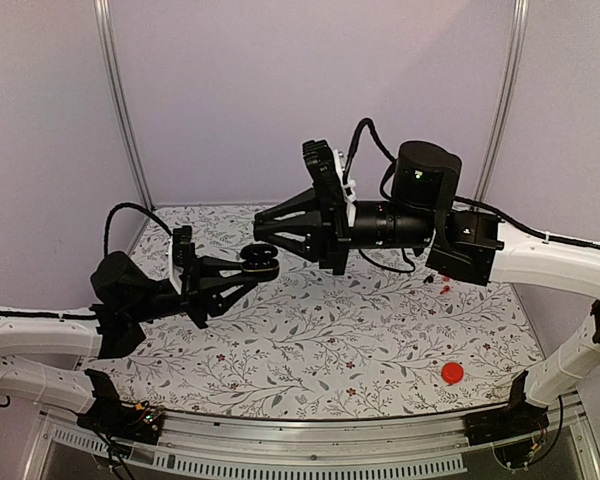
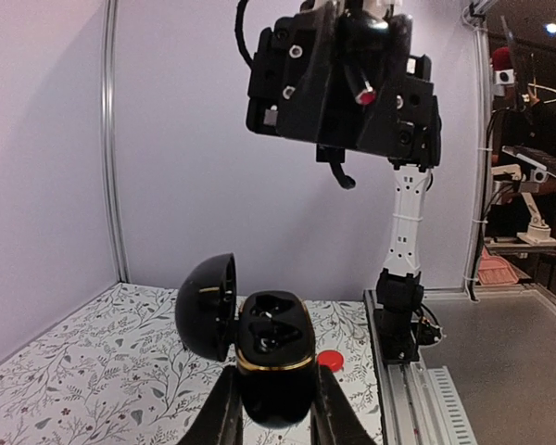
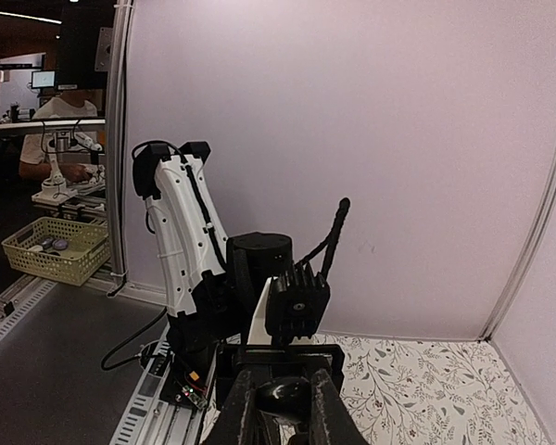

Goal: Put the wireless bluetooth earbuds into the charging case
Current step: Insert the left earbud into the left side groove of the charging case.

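The charging case (image 2: pixel 274 357) is glossy black with a gold rim, and its round lid (image 2: pixel 207 306) is swung open to the back. My left gripper (image 2: pixel 276 382) is shut on its lower half and holds it above the table. Both sockets look dark, and I cannot tell if an earbud sits in them. In the top view the case (image 1: pixel 261 262) hangs just below my right gripper (image 1: pixel 263 232). In the right wrist view, my right gripper (image 3: pixel 283 408) is shut on a small dark glossy earbud (image 3: pixel 284 393). The case is hidden there.
A flat red disc (image 1: pixel 452 373) lies on the floral table (image 1: pixel 360 340) at the front right, and the red disc (image 2: pixel 329 360) also shows behind the case. Small red bits (image 1: pixel 445 287) lie near the right arm. Purple walls enclose the back and sides.
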`<state>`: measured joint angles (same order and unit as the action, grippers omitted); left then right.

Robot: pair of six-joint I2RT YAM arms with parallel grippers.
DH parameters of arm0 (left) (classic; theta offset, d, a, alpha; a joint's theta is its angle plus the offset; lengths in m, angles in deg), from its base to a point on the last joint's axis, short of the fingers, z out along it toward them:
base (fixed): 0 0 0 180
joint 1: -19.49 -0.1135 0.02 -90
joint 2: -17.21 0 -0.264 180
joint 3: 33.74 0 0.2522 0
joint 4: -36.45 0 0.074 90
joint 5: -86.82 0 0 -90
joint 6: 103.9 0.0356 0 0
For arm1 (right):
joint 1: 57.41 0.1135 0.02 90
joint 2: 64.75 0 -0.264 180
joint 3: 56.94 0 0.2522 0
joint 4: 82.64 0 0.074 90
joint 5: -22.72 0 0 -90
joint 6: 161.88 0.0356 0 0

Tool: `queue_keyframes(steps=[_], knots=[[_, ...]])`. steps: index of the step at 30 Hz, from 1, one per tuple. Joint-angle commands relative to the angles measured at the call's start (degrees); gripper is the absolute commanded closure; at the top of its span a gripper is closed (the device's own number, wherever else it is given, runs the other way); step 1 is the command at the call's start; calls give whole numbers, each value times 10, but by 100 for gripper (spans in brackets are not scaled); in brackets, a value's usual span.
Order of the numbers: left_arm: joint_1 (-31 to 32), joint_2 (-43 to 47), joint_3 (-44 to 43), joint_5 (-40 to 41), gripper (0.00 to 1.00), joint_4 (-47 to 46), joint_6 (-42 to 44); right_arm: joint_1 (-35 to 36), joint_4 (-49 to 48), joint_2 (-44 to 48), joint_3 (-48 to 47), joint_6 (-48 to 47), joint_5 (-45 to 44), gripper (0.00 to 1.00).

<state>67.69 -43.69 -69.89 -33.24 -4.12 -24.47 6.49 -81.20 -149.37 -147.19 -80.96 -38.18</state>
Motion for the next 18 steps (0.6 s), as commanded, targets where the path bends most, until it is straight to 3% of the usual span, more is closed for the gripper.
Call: queue_keyframes(steps=[1,18], knots=[[10,-5,-20,-20,80,-25,-11,9,12,-20,-11,-25,-1,90],[11,-11,-33,-30,80,3,-13,47,109,-47,-43,-134,-116,90]])
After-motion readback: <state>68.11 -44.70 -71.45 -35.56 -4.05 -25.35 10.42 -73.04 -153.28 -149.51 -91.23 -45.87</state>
